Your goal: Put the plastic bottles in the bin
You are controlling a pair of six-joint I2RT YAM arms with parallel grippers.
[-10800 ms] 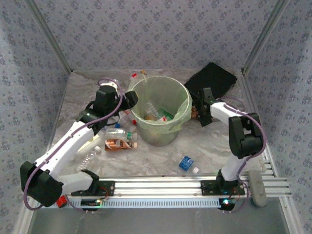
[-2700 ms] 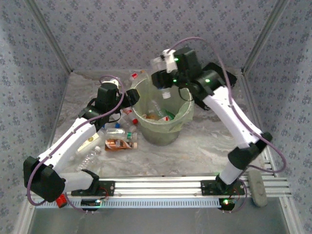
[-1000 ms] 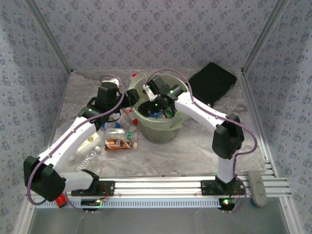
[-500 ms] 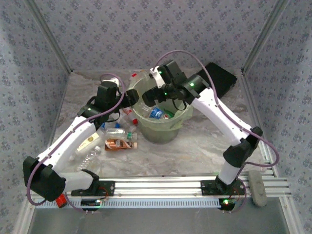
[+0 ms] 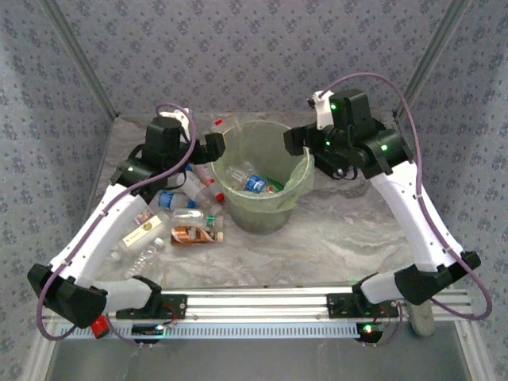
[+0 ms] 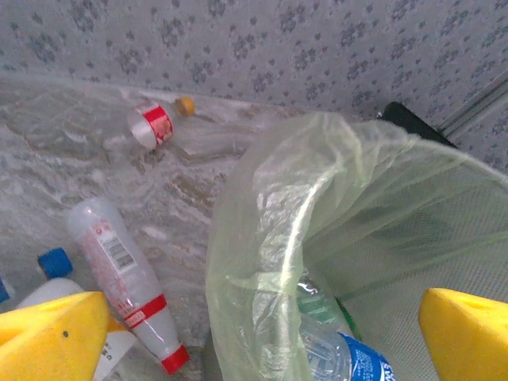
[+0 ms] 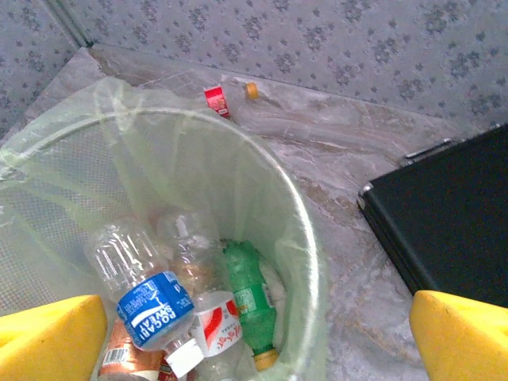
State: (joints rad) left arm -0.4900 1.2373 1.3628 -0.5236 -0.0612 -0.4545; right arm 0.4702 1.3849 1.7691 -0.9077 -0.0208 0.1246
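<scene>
The pale-green bin (image 5: 294,184) stands mid-table with several plastic bottles inside, among them a blue-labelled one (image 7: 153,306) and a green one (image 7: 252,295). My left gripper (image 5: 211,146) hangs open over the bin's left rim (image 6: 274,238), one yellow fingertip (image 6: 49,333) outside it and the other over the inside, gripping nothing. At the bin's right rim, my right gripper (image 5: 294,143) is raised and open, empty, looking down into the bin (image 7: 305,230). More bottles (image 5: 189,233) lie on the table left of the bin, one with a red cap (image 6: 119,274).
A flat black box (image 7: 452,210) lies on the table right of the bin, at the back. One more small bottle rests against the back wall behind the bin. A grey-brown marble pattern covers the table. Patterned walls close in on three sides.
My right arm has lifted out of the bin and drawn back to its right rim, leaving a blue-labelled bottle inside. My left gripper has opened and risen slightly.
</scene>
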